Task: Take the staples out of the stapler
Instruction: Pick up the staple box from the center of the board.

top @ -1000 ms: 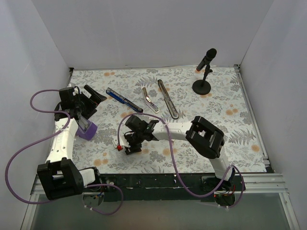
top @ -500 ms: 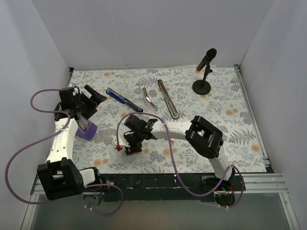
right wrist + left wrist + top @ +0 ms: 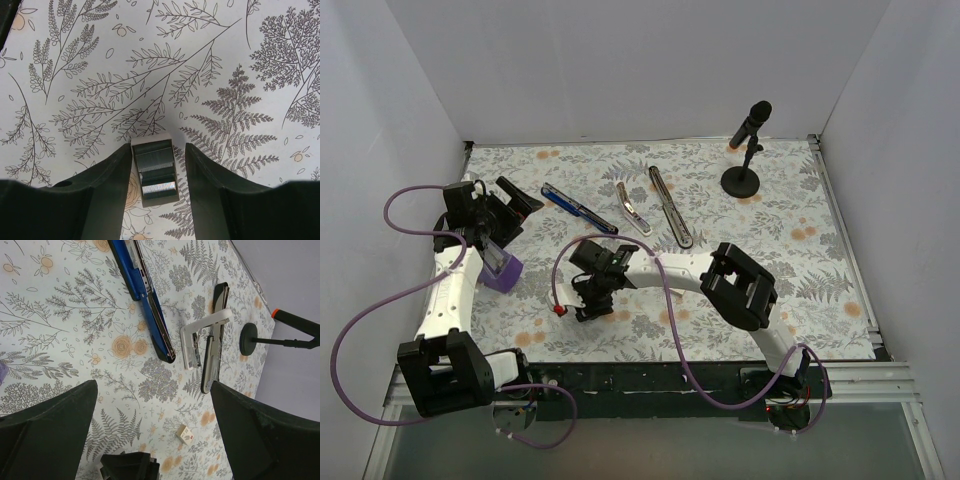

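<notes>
The stapler (image 3: 670,205) lay at the far middle of the floral table (image 3: 800,260), already opened out, with its blue-and-black arm (image 3: 578,208) lying apart from the silver staple channel (image 3: 214,347). The right gripper (image 3: 158,146) sat low near the table's front. A small ridged metal block (image 3: 157,172), probably the staples, stood between its fingers, but whether they pinched it could not be told. The left gripper (image 3: 152,385) hung spread wide and empty. On that showing, the unloading looked nearly done.
</notes>
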Motion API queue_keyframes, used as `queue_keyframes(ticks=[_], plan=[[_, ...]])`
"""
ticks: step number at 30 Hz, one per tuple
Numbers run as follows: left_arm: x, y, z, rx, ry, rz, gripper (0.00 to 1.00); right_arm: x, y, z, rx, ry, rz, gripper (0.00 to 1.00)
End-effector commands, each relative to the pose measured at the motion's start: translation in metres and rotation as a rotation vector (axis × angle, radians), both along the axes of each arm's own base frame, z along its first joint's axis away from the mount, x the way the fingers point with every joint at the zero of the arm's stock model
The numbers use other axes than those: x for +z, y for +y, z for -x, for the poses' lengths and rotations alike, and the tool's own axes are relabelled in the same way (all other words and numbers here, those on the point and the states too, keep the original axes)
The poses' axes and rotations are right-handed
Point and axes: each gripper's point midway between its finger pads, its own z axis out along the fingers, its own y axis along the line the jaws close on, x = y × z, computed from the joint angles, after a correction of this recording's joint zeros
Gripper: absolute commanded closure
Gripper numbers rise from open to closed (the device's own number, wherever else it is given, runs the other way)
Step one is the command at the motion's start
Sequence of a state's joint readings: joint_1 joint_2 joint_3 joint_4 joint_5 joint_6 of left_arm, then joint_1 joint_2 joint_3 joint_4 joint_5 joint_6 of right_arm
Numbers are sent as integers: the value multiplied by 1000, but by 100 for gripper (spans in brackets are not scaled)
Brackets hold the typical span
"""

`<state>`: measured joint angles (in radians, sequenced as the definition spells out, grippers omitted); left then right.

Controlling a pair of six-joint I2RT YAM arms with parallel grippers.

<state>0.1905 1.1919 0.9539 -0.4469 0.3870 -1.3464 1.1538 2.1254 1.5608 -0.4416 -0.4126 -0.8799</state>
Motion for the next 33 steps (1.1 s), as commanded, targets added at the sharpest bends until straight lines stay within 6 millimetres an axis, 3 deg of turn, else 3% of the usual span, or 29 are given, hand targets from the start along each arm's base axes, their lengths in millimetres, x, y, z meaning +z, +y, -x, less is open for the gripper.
queue_keyframes(ticks=[1, 19, 33], plan=[[5, -3, 0, -17, -22, 3, 2, -16, -15, -3, 11, -55, 97, 46], [3, -5, 1, -25, -19, 18, 2, -10, -25, 1, 52, -83, 129, 45], [7, -6, 1, -29, -30, 17, 2, -6, -15, 5, 53, -73, 119, 50]])
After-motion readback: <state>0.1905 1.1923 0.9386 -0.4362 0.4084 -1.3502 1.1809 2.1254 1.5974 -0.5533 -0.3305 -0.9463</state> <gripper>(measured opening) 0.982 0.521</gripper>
